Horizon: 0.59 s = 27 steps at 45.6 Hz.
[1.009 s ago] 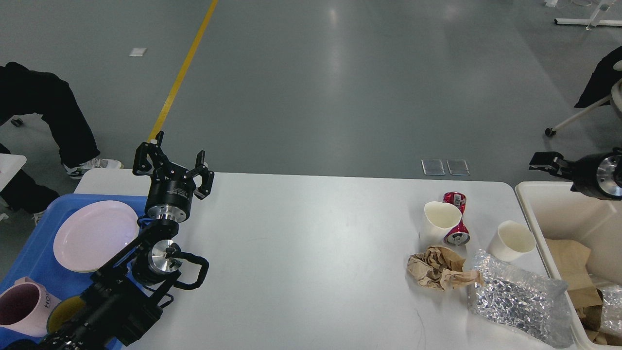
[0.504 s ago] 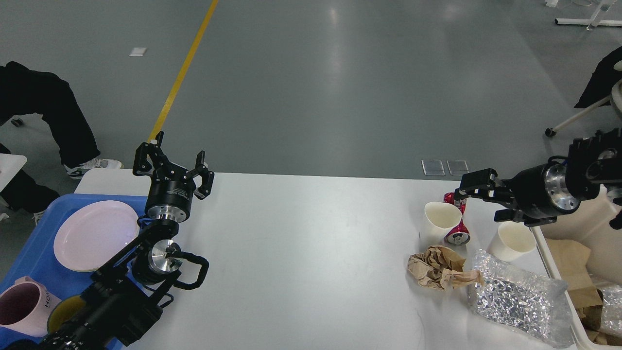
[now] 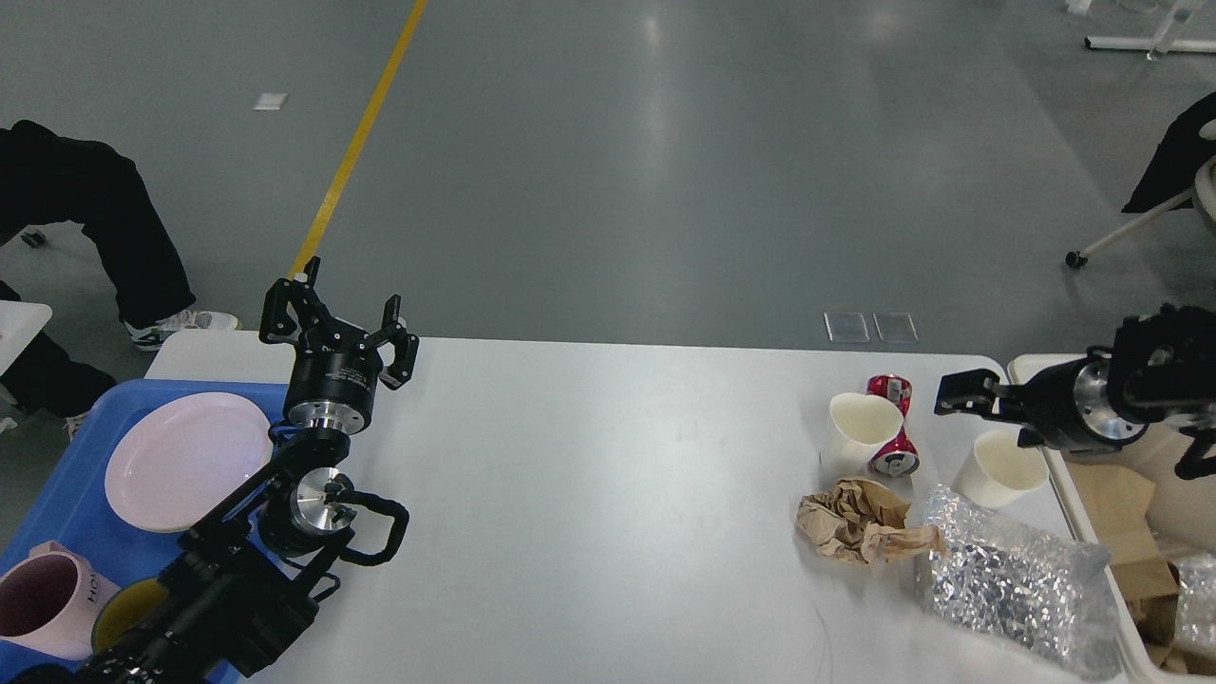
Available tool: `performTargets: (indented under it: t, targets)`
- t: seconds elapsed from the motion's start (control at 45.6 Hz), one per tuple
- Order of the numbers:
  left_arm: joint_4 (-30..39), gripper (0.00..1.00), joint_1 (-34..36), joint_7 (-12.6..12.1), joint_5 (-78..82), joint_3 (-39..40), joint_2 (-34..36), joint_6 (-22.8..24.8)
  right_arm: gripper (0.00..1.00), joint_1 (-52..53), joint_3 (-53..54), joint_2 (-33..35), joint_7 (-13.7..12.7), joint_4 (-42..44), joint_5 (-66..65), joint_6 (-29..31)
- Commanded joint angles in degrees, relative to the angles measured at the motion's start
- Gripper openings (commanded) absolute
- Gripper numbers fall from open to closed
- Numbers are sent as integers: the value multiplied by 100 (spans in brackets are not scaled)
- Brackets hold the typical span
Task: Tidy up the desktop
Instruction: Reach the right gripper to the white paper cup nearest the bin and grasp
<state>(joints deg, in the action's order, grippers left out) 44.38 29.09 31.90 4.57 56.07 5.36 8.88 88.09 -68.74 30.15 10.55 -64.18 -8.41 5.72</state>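
The white desktop (image 3: pixel 608 475) carries litter at its right end: two white paper cups (image 3: pixel 863 420) (image 3: pixel 999 467), a crushed red can (image 3: pixel 893 458) behind the left cup, crumpled brown paper (image 3: pixel 855 522) and a silvery plastic bag (image 3: pixel 1016 579). My right gripper (image 3: pixel 982 420) reaches in from the right edge, pointing left. It hangs open just above the right cup's far rim and holds nothing. Held level and pointing away from me at the table's far left, my left gripper (image 3: pixel 340 318) is also open and holds nothing.
A blue tray (image 3: pixel 66 446) at the left holds a pink plate (image 3: pixel 185 458), a pink mug (image 3: pixel 43 598) and a yellow cup (image 3: pixel 123 613). A cream bin (image 3: pixel 1045 366) with brown paper inside stands off the right end. A person's legs (image 3: pixel 95 218) are at the far left.
My right arm swung left from over the bin to the red can, then drew back right and lower, over the right cup. The left arm stayed still.
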Motion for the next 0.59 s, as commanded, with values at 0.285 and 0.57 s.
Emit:
performTargets:
  t: [0.285,0.57]
  targets:
    - [0,96,0,0,0,0,1,0,100,-661,283,-140,17,477,85,-457]
    - [0,96,0,0,0,0,1,0,100,-1215,291,-492,53,1030,102,-519]
